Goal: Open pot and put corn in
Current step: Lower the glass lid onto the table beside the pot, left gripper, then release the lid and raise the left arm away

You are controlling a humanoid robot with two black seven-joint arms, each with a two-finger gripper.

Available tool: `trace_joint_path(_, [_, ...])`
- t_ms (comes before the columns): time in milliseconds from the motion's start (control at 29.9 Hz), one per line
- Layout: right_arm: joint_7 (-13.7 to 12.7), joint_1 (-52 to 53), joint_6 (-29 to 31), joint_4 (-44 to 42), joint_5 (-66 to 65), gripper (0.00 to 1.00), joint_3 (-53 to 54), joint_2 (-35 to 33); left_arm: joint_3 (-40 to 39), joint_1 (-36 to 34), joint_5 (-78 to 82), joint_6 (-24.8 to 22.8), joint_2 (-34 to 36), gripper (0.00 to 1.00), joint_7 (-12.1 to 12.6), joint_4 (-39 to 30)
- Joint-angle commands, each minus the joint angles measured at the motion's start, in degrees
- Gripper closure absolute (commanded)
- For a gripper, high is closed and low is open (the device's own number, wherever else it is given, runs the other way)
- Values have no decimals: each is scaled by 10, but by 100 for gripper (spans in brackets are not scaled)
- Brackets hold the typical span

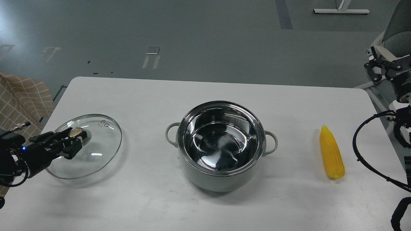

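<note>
Step in hand: the opening looks done; the pot (221, 146) stands uncovered at the table's (205, 93) centre, its steel inside bare, and the glass lid (88, 150) lies at about nine o'clock from it, well apart.
Left gripper (73, 137): its fingers sit around the lid's gold knob (77, 132); whether they clamp it or have let go, I cannot tell.
Lid attitude: appears slightly tilted, near edge on or close to the table; contact is unclear.
Right gripper (376, 69): raised beyond the table's right edge at about two o'clock from the pot, holding nothing; it is seen small and dark, so its opening cannot be told.
Corn (332, 152): lies flat on the table at three o'clock from the pot, well apart from it and untouched.
Corn axis: runs roughly twelve to six, leaning slightly; the tapered tip points to about twelve o'clock, the blunt end to about five.
Next move, as I judge it: the left gripper frees the lid, then the right arm comes down over the cob, jaws set across its long axis near the middle, lifts it and carries it toward nine o'clock over the rim.
</note>
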Motion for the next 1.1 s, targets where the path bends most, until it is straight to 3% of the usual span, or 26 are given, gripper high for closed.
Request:
trace_joint_path(0, [1, 0, 0, 0, 0, 0, 0, 2, 0, 0, 0, 0, -1, 61, 0, 2])
trace_joint_path(368, [0, -3, 0, 0, -1, 0, 0, 0, 0, 3, -1, 0, -28, 60, -1, 11])
trace_joint_path(434, [1, -3, 0, 0, -1, 0, -1, 0, -1, 3, -3, 0, -28, 54, -1, 11])
trace_joint_path(501, [0, -4, 0, 0, -1, 0, -1, 0, -1, 2, -6, 0, -27, 21, -3, 11])
trace_joint_path(835, [1, -12, 0, 1, -1, 0, -2, 0, -3, -5, -6, 0, -24, 20, -14, 10])
trace_joint_path(1069, [0, -44, 0, 48, -30, 0, -23, -59, -47, -83, -91, 11, -20, 6, -21, 10])
